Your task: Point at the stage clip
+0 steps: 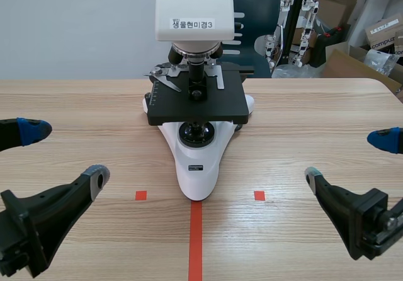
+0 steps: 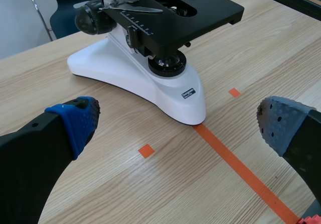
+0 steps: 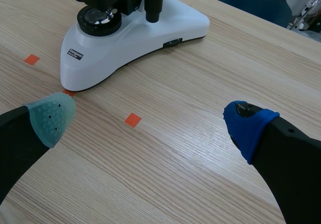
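You see a light wooden table with a white-based microscope standing on it, near its middle. Its rounded foot seems to just touch the end of the orange-red tape line, between two tape squares.

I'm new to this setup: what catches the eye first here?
The white microscope stands at the middle of the wooden table, with the silver stage clip on its black stage. Both arms' jaws sit open, low at either side, apart from it.
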Tool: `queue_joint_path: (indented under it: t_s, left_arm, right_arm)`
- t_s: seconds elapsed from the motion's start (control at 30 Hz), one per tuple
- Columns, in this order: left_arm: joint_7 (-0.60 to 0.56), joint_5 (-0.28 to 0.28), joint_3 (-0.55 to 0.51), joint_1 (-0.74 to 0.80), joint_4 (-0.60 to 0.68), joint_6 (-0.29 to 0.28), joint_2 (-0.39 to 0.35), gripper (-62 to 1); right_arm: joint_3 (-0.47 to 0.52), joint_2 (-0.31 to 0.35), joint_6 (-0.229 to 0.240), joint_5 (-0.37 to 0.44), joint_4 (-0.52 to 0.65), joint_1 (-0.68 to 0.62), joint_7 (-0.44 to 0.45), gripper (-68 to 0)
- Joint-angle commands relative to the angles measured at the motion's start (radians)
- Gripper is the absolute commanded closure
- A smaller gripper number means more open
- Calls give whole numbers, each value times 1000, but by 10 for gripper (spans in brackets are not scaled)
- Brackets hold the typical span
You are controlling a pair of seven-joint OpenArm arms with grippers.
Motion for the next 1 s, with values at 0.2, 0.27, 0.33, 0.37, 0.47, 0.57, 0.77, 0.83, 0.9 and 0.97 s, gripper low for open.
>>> queue_joint_path:
  t_s: [0.2,0.27,0.33,0.37,0.47,0.57,0.77,0.83,0.9,0.97]
  left_arm:
    - [-10,-7,1,5,20,-1,5,-623]
    - [-10,-7,1,5,20,-1,5,-623]
    - [-9,-6,1,5,20,-1,5,-623]
    - [-10,-6,1,5,20,-1,5,-623]
    - [-11,19,1,4,20,-1,5,-623]
    - [-11,46,1,-1,20,15,5,-623]
    - [-14,94,1,-16,20,22,4,-623]
    - [-12,120,1,-29,20,22,-4,-623]
    - [-8,122,1,-34,20,20,-26,-528]
    - [-28,122,1,-34,20,20,-57,-354]
  right_arm:
    - [3,11,0,11,8,9,19,-665]
    - [3,11,0,11,8,9,19,-665]
    - [3,11,0,11,8,9,19,-665]
    - [3,11,0,11,8,9,19,-665]
    - [3,11,0,11,8,9,19,-665]
    - [3,11,0,11,8,9,19,-665]
    - [3,11,0,11,8,9,19,-665]
    - [3,11,0,11,8,9,19,-665]
    - [3,10,0,11,8,9,19,-665]
    - [3,11,0,11,8,9,19,-665]
